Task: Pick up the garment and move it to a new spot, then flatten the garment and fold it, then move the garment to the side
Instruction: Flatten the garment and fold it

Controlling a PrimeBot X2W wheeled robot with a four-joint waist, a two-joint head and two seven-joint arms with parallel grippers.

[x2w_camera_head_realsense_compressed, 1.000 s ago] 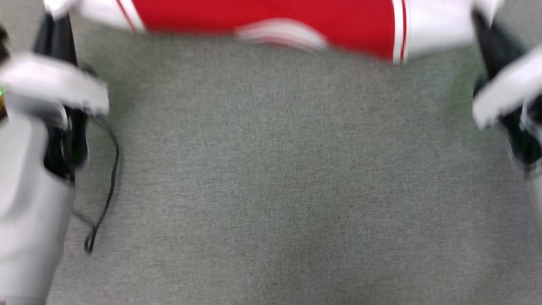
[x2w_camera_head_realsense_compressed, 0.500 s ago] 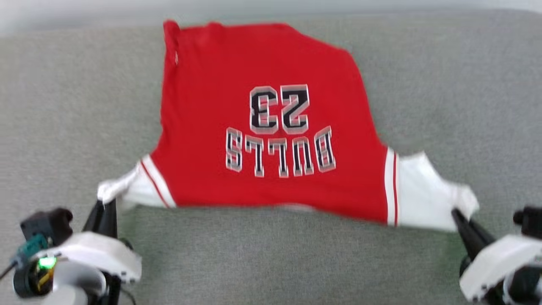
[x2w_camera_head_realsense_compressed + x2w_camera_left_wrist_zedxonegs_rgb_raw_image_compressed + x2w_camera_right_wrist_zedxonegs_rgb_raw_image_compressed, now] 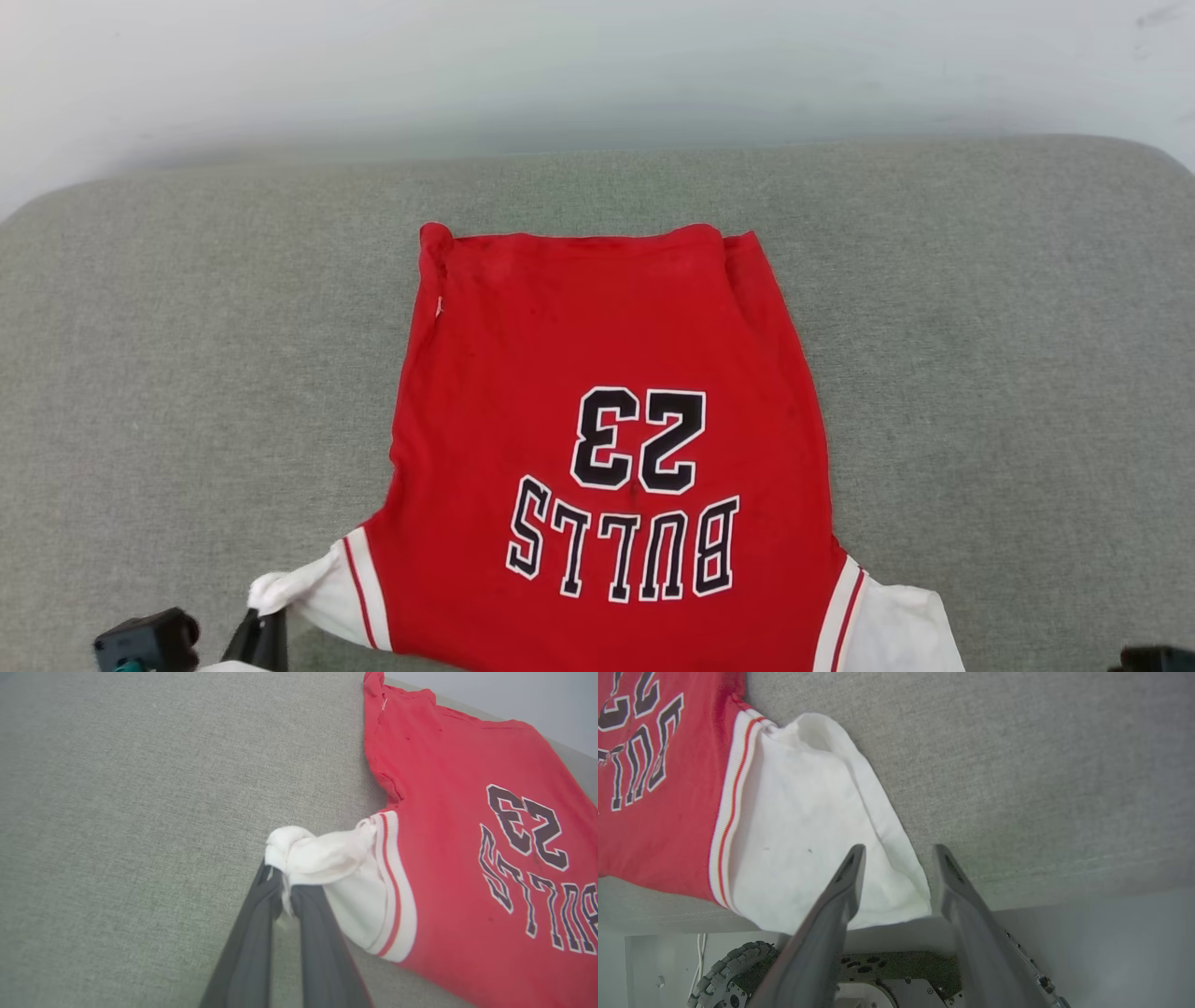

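Pinching item, left gripper: fingers pressed together on the bunched tip of the left sleeve, at 7 o'clock in the head view.
Right gripper: fingers spread, nothing clamped; the outer edge of the right sleeve lies between them, at 5 o'clock.
Wheeled base: visible below the cushion's near edge; the right sleeve's corner hangs just past that edge.
Garment: lying chest-up on the cushion, collar end at 6 o'clock, hem at 12 o'clock.
Lettering: reads upside down from the head, uncovered.
Cushion: grey woven fabric, bearing most of the shirt.
Wall: pale, beyond the cushion at 12 o'clock.
Progress, done: placement on the new spot appears complete.
Progress, partial: flattening; the body lies smooth, but its side edges curl near the hem and the left sleeve is crumpled.
Progress, left: the fold, then the move to the side.
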